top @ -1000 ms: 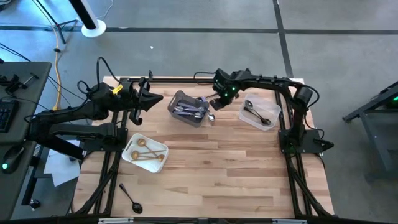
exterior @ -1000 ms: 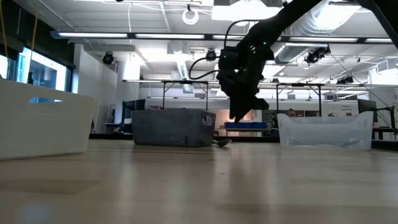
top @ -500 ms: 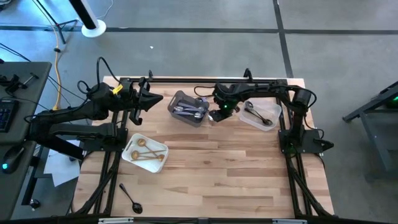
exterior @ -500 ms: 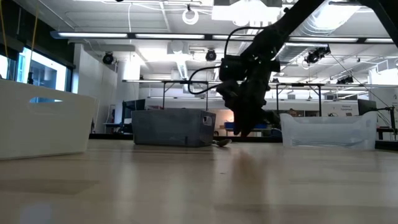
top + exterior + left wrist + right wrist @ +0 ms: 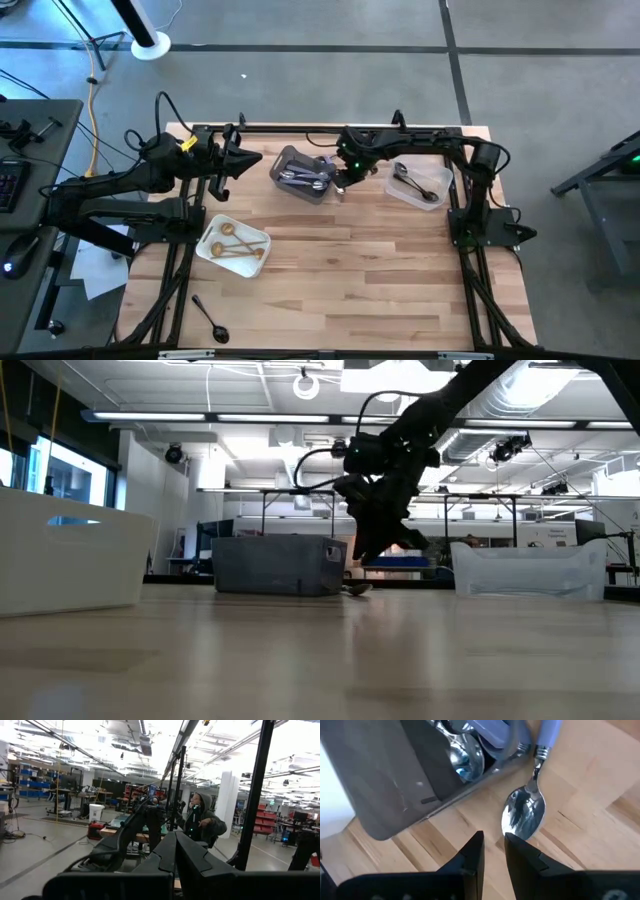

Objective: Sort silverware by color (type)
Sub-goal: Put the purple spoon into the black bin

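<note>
Nearly pressed together, with only a thin gap and nothing between them, the jaws of the right gripper [image 5: 493,851] hang just above the wooden table [image 5: 380,270]. Right in front of them lies a shiny spoon with a lilac handle [image 5: 526,807], its bowl on the wood, just beside the grey bin [image 5: 302,173]. More silver spoons [image 5: 465,757] sit inside that bin. Off to the side, the clear tub [image 5: 418,183] holds black pieces [image 5: 412,181], and the white tray [image 5: 233,246] holds gold ones [image 5: 235,247]. One black spoon [image 5: 211,319] lies alone near the table's front edge. At the table's back left corner, the left gripper [image 5: 240,159] waits with its jaws pressed together
</note>
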You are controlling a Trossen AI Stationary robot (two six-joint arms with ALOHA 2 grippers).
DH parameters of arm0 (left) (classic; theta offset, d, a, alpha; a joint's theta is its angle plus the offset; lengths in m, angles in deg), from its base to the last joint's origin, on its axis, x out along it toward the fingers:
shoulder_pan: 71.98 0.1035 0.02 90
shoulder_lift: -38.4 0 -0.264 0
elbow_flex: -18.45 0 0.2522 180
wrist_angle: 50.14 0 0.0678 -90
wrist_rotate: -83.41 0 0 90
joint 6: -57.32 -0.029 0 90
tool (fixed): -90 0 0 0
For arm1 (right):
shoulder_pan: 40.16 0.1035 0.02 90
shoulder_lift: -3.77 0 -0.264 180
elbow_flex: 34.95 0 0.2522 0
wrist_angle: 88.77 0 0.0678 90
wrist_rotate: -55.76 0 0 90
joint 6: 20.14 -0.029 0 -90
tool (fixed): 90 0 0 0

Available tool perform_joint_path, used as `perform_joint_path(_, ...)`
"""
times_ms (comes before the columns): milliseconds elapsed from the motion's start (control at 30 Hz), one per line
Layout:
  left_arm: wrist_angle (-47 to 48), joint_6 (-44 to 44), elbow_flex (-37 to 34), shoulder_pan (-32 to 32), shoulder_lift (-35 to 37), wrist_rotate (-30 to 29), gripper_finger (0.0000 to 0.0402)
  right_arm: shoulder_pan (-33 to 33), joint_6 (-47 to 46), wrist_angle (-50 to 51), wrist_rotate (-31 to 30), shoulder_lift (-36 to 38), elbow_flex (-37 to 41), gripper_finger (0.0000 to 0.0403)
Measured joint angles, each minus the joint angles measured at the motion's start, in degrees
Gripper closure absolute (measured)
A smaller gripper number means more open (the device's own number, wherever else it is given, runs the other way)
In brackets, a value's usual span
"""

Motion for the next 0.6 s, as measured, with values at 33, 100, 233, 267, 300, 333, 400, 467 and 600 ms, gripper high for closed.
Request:
perform_joint_path(33,0.0,0.0,0.0,0.0,0.0,0.0,0.0401,0.0,0.4,0.6,0.0,0.0,-0.6,0.0345)
perform_joint_path(100,0.0,0.0,0.0,0.0,0.0,0.0,0.0401,0.0,1.4,2.2,0.1,0.0,-1.4,0.0347)
perform_joint_path(233,0.0,0.0,0.0,0.0,0.0,0.0,0.0401,0.7,4.2,7.6,0.1,0.2,-2.4,0.0348)
perform_joint_path(267,0.0,-0.1,0.0,0.0,0.0,0.0,0.0401,1.1,4.7,8.7,0.1,0.5,-2.4,0.0348)
perform_joint_path(300,0.0,-0.2,0.0,0.0,0.0,0.0,0.0401,1.6,5.5,9.4,0.0,0.7,-2.4,0.0348)
perform_joint_path(333,0.0,-0.6,0.0,0.0,0.0,0.0,0.0401,2.2,5.9,10.0,-0.3,1.0,-2.4,0.0348)
perform_joint_path(400,0.0,-1.8,0.0,0.0,0.0,0.0,0.0401,3.7,5.9,10.8,-2.6,1.5,-2.4,0.0348)
perform_joint_path(467,0.0,-1.9,0.0,0.0,0.0,0.0,0.0401,5.5,5.8,11.2,-5.1,1.6,-2.4,0.0348)
perform_joint_path(600,0.0,-2.0,0.0,0.0,0.0,0.0,0.0401,8.4,4.5,11.4,-5.9,1.6,-2.4,0.0348)
